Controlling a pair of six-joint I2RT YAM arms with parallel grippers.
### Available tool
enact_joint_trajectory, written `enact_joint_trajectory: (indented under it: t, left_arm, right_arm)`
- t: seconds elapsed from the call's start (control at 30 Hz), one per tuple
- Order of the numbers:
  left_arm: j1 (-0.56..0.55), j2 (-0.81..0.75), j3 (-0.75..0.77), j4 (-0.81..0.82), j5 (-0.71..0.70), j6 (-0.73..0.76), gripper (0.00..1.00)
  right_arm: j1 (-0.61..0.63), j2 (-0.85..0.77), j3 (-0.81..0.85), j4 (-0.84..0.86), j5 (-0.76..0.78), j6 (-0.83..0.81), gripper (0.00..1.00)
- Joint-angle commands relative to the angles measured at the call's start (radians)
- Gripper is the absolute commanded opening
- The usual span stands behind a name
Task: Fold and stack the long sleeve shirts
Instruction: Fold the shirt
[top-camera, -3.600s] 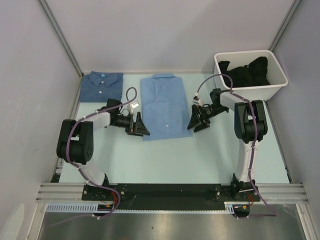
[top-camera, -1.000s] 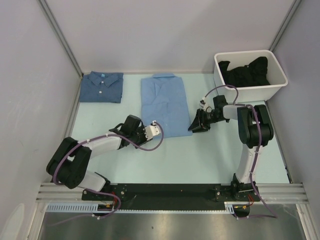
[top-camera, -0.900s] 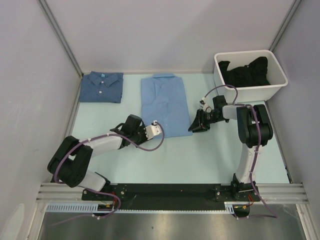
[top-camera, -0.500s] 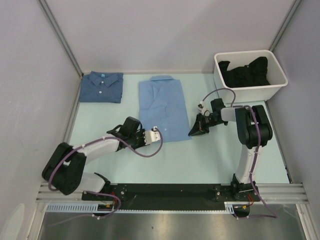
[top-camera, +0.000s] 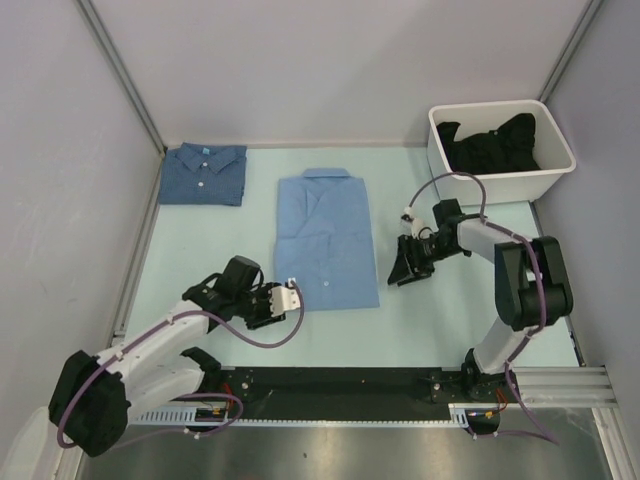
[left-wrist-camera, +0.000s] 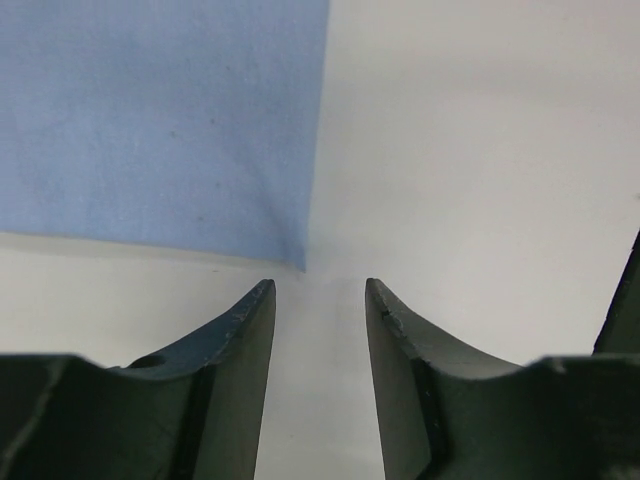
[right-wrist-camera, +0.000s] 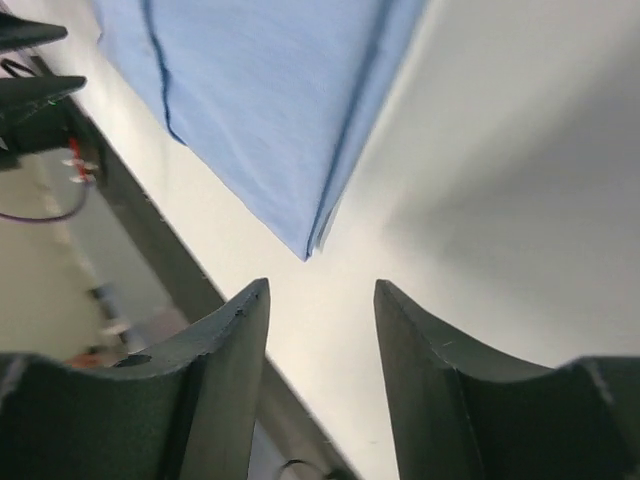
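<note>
Pale mint tabletop (top-camera: 440, 320) carries both shirts when seen from above. The light blue shirt (top-camera: 327, 240) lies folded into a tall rectangle near the middle, collar at the far end. The denim-blue shirt (top-camera: 203, 175) lies folded at the far left corner, well apart from it, so the two are not stacked. My left hand (top-camera: 278, 305) sits low by the near left corner of the light blue shirt, just beside the cloth. My right hand (top-camera: 405, 272) is low beside the shirt's right edge, near its lower corner. A white bin (top-camera: 505, 185) at the far right holds dark clothes (top-camera: 490, 140).

From my left wrist, the left hand (left-wrist-camera: 318, 290) has its fingers (left-wrist-camera: 245, 330) spread with only bare tabletop (left-wrist-camera: 480, 150) in the gap. A corner of the light blue shirt (left-wrist-camera: 160, 120) ends just ahead of the left finger, not touching it.

From my right wrist, the right hand (right-wrist-camera: 320, 290) is also spread and pinches nothing. A layered corner of the light blue shirt (right-wrist-camera: 270, 100) points at the gap and stops just short of the fingers (right-wrist-camera: 225, 350). Tabletop (right-wrist-camera: 500, 200) fills the right side.
</note>
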Motion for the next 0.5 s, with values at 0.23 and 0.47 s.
enact_joint_trajectory:
  t: [0.23, 0.47]
  left_arm:
    - [-0.036, 0.025, -0.024, 0.078, 0.010, 0.091, 0.41]
    - [-0.097, 0.056, -0.057, 0.155, -0.050, 0.114, 0.38]
  right_arm:
    - [0.299, -0.339, -0.174, 0.286, 0.177, -0.592, 0.54]
    - [0.416, -0.353, -0.306, 0.449, 0.298, -0.770, 0.54]
